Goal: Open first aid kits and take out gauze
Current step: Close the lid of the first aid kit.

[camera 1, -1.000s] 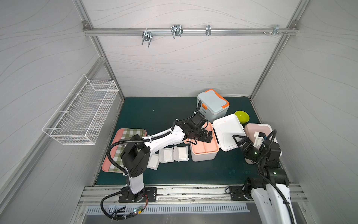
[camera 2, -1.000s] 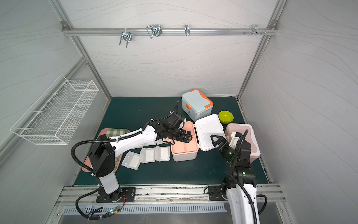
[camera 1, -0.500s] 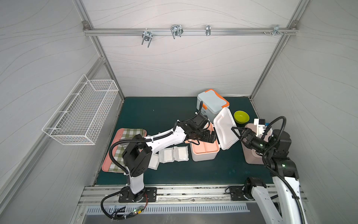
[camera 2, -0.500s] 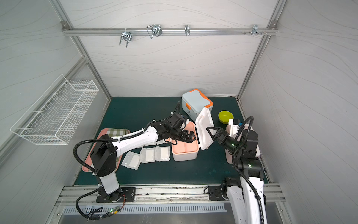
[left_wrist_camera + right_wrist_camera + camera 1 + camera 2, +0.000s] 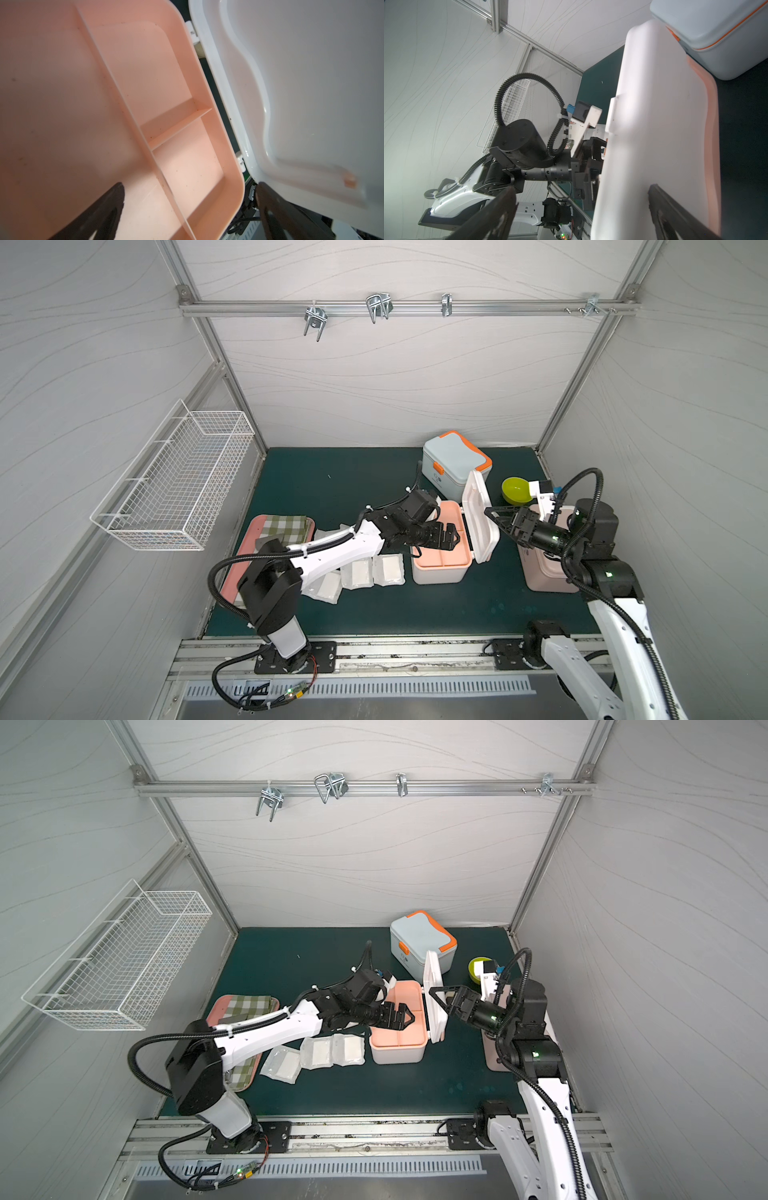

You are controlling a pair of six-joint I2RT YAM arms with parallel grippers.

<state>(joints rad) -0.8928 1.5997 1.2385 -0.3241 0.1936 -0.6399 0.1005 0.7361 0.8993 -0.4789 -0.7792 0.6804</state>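
The white first aid kit [image 5: 440, 572] [image 5: 398, 1050] stands mid-table with its peach inner tray [image 5: 145, 72] showing empty compartments. Its white lid [image 5: 478, 522] [image 5: 432, 1002] [image 5: 654, 124] stands nearly upright. My left gripper [image 5: 451, 536] [image 5: 405, 1017] [image 5: 190, 187] hovers open over the tray, holding nothing. My right gripper [image 5: 496, 518] [image 5: 440, 998] [image 5: 582, 189] is open at the lid's outer face, its jaws astride the lid's rim. Several gauze pouches [image 5: 390, 570] [image 5: 318, 1052] lie left of the kit. The pale blue kit [image 5: 455, 462] [image 5: 422, 942] is shut. The pink kit [image 5: 544, 576] is mostly hidden under my right arm.
A green bowl [image 5: 515, 489] sits behind the right wrist. The pink tray with checked cloth [image 5: 286, 526] lies at the left under my left arm. A wire basket [image 5: 174, 485] hangs on the left wall.
The white lid, lying flat open to the right a second ago, has swung up to nearly upright as my right gripper rose and moved left against it. The left gripper stayed over the tray.
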